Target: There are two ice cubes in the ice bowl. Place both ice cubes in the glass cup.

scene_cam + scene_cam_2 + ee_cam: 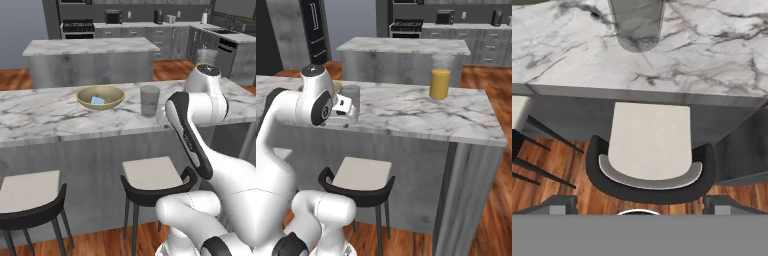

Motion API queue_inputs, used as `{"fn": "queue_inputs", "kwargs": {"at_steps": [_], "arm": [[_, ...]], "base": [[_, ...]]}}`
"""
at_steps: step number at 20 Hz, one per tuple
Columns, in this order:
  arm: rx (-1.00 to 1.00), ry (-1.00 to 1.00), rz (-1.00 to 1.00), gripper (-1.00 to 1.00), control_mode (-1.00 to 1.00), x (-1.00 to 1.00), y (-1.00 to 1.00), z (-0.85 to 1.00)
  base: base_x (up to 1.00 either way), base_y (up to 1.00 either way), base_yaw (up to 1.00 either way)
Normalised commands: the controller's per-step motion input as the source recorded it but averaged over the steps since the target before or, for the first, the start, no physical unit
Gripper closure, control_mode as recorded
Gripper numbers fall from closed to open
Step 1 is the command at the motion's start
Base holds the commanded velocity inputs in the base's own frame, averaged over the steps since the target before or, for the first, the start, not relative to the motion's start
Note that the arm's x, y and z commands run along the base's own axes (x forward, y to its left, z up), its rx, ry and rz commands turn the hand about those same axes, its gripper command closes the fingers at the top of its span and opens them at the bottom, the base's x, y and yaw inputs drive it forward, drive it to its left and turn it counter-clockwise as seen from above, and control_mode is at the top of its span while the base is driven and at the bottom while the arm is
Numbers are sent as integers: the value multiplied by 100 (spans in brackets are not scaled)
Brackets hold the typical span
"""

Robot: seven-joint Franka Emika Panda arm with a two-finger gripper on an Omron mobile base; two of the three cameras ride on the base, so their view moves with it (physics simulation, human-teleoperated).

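Note:
The tan-yellow ice bowl [100, 96] sits on the marble counter, left of the glass cup [149, 100]. A pale-blue patch of ice cubes [97, 100] lies inside the bowl; I cannot tell the two cubes apart. The clear tumbler also stands at the top of the hand view as the glass cup [637, 24]. My gripper [640, 206] hangs over the counter's front edge, just right of and in front of the cup, pointing down at a stool. Its fingertips [560, 204] stand wide apart, open, with nothing between them.
A taller glass of orange juice [440, 76] stands far right on the counter [421, 112]. Two stools [150, 175] sit below the counter's front. A kitchen island [90, 55] lies behind.

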Motion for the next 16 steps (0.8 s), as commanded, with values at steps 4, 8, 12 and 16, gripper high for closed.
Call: {"fn": "queue_inputs", "kwargs": {"at_steps": [4, 8, 12, 16], "arm": [[0, -6, -8, -100, -100, -2, 90, 2], [0, -4, -11, -100, -100, 0, 100, 0], [0, -1, -9, -100, -100, 0, 78, 0], [2, 0, 0, -100, -100, 0, 2, 6]], "base": [[0, 0, 0], [0, 0, 0], [0, 0, 0], [0, 0, 0]]}}
